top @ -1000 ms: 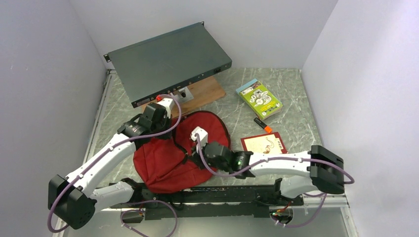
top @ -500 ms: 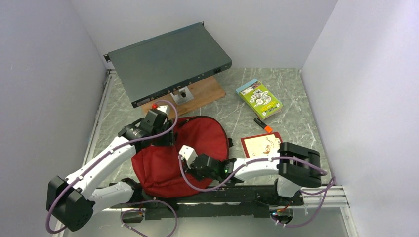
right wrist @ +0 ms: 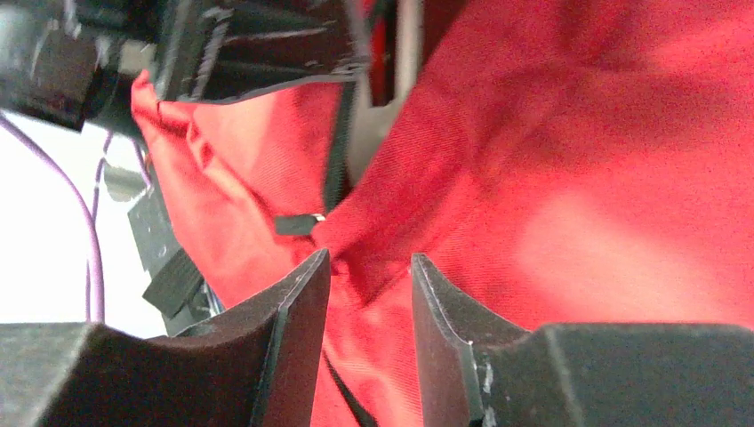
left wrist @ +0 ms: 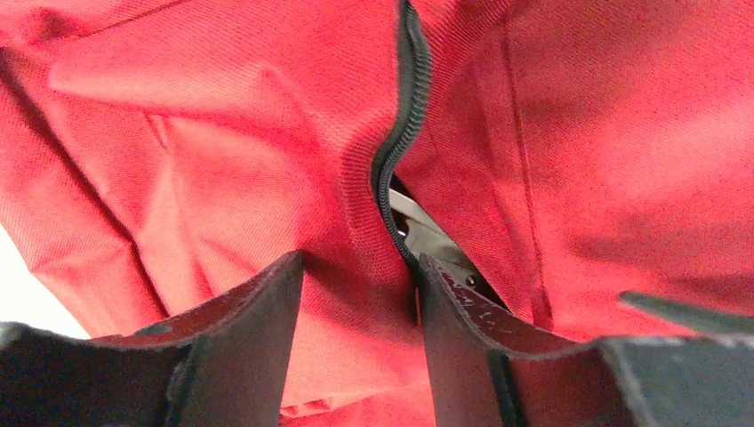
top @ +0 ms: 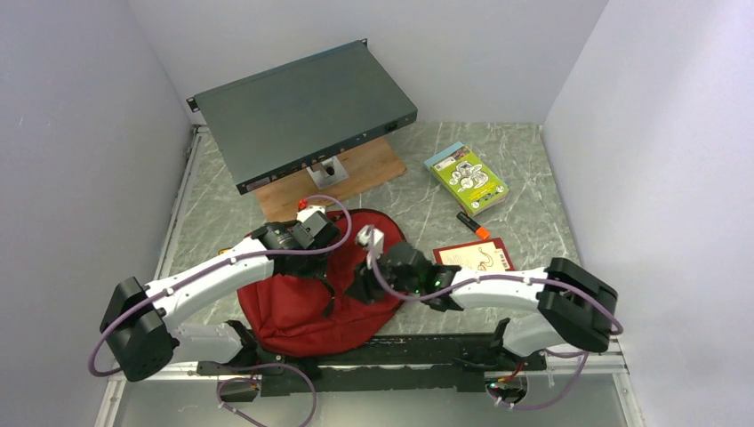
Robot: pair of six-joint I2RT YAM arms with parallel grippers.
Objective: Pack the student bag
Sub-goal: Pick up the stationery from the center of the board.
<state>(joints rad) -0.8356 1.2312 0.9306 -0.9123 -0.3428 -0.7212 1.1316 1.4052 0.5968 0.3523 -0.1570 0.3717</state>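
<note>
My left jaws stand well apart over the bag (top: 293,307), its zipper (left wrist: 405,116) running into the gap. My right jaws are parted less, with a ridge of red fabric between them. The bag lies on the surface (top: 427,191) by the arm bases. A second ago both were shut, and the left sat nearer the rack (top: 302,111).
</note>
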